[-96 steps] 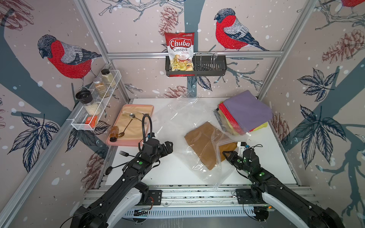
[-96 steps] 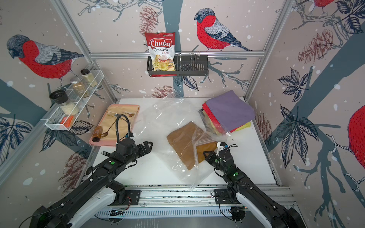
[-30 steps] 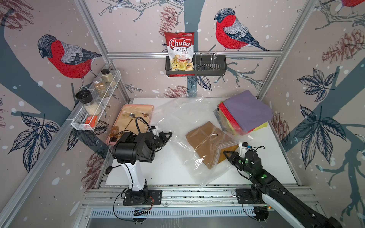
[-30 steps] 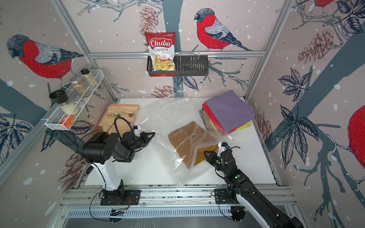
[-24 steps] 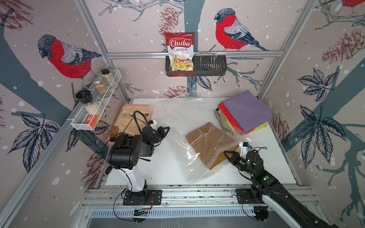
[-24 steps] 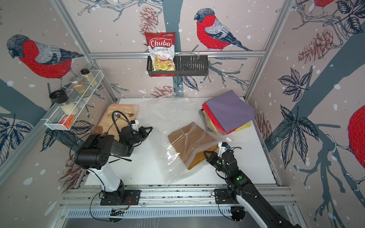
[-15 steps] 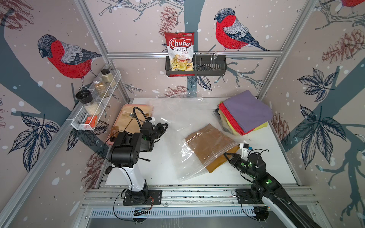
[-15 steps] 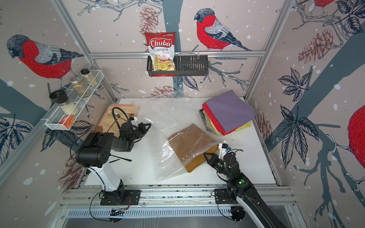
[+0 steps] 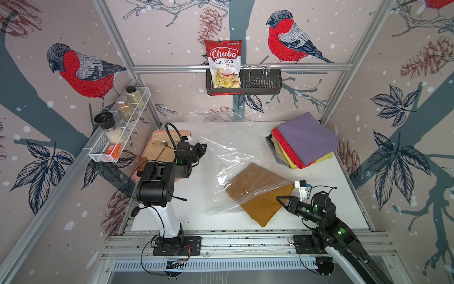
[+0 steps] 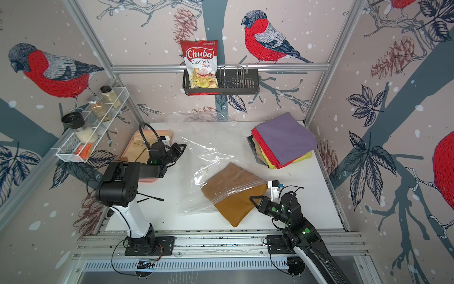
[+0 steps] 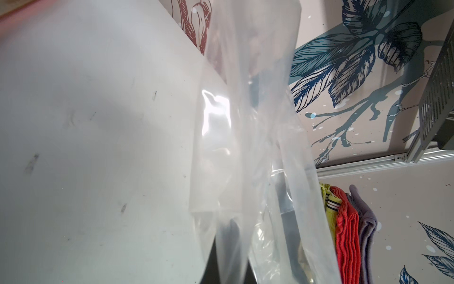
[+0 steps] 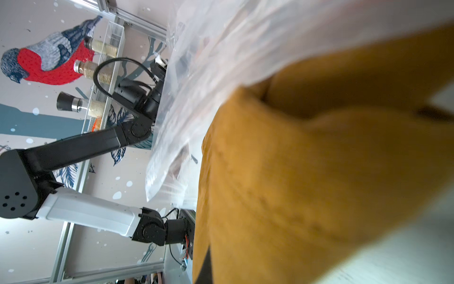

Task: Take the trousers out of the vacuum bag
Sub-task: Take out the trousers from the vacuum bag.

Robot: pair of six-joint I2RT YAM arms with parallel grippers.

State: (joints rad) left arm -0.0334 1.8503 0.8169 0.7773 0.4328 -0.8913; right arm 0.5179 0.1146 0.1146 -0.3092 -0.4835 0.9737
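Currently the step in hand is the pull-out of what looks like the last pair. The mustard-brown trousers (image 9: 261,209) lie at centre-right of the frame in both top views, about half out. The lower corner is bare on the table (image 9: 319,177), and the upper part is under the clear plastic of the vacuum bag (image 9: 228,145), with the bag's zip edge crossing the cloth diagonally.

The right end effector (image 9: 282,199), lower right, is closed, with its tips at the cloth's right-hand edge. The right wrist view is filled with mustard cloth (image 12: 319,172), so I read this as a grip on the trousers. The left end effector (image 9: 201,148), centre-left, is closed on the bag's left edge. The left wrist view shows plastic (image 11: 245,147) running straight out from the jaws.

The stack of trousers (image 9: 308,137) (purple on top, then red, yellow, tan and black edges) sits at upper right, outside the bag and well apart from the mustard pair.

The next move probably calls for the right arm to draw the cloth toward the lower right, away from the bag mouth. The left arm should anchor the bag so it doesn't slide along. Once the cloth is clear of the zip edge, it goes to the stack.
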